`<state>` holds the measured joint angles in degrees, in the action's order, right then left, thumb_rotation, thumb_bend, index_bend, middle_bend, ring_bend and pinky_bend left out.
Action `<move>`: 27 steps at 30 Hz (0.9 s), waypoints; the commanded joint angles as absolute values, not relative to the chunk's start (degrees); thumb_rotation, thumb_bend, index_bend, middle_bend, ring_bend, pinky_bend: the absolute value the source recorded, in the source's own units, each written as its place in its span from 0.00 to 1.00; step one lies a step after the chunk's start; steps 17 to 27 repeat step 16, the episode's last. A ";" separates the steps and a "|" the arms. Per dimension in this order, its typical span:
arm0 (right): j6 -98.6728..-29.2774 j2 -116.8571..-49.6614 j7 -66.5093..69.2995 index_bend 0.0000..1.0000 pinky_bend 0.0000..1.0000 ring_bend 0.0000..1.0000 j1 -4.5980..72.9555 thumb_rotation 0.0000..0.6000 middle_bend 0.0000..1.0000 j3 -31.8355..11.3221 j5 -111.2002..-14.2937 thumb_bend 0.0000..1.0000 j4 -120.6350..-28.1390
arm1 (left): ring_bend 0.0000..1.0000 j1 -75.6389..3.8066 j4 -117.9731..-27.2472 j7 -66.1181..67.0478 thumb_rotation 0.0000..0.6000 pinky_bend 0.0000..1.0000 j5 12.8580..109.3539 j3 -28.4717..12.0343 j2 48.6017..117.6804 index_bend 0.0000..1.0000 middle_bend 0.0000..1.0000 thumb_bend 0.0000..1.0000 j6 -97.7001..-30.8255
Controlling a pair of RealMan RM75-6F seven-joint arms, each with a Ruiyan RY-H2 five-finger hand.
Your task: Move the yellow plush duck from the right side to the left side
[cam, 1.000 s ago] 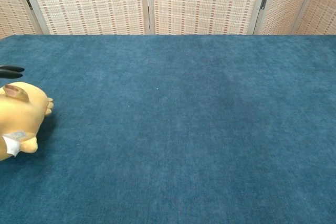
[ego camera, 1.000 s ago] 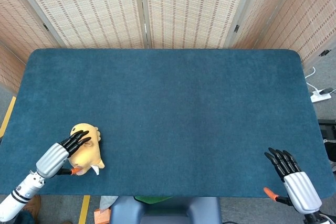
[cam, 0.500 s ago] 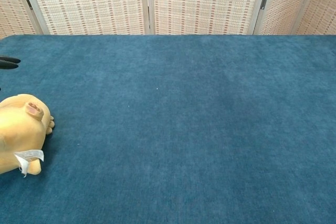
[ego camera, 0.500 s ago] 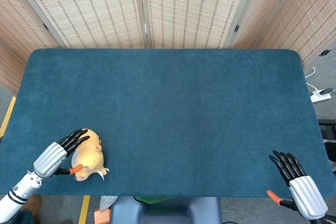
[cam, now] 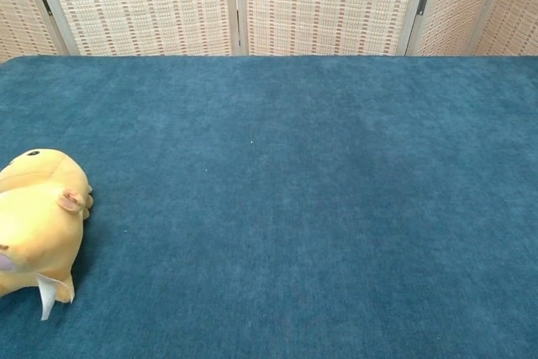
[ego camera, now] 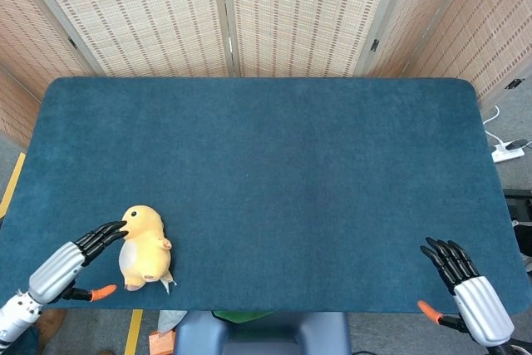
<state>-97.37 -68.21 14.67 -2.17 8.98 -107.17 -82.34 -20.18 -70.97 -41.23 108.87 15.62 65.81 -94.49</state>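
Silver-backed hands (ego camera: 68, 261) with black fingers (ego camera: 106, 232), orange thumb tips.

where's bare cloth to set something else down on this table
Almost all of the blue table is bare: the whole span from the folding screen down to the near edge, between the plush duck and the right hand. Only the near-left corner is crowded, where the left hand sits beside the duck.

Woven folding screens (ego camera: 249, 14) stand behind the blue-covered table (ego camera: 291, 164), yellow-taped floor (ego camera: 12, 182) beside it
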 commanded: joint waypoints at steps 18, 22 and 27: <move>-98.76 -68.92 6.72 0.00 0.00 0.00 -2.80 1.00 0.00 5.96 -105.03 0.17 -85.20 | 0.00 -3.43 -81.85 -12.46 1.00 0.11 89.70 9.03 65.08 0.00 0.00 0.26 -96.59; -98.76 -68.92 6.72 0.00 0.00 0.00 -2.80 1.00 0.00 5.96 -105.03 0.17 -85.20 | 0.00 -3.43 -81.85 -12.46 1.00 0.11 89.70 9.03 65.08 0.00 0.00 0.26 -96.59; -98.76 -68.92 6.72 0.00 0.00 0.00 -2.80 1.00 0.00 5.96 -105.03 0.17 -85.20 | 0.00 -3.43 -81.85 -12.46 1.00 0.11 89.70 9.03 65.08 0.00 0.00 0.26 -96.59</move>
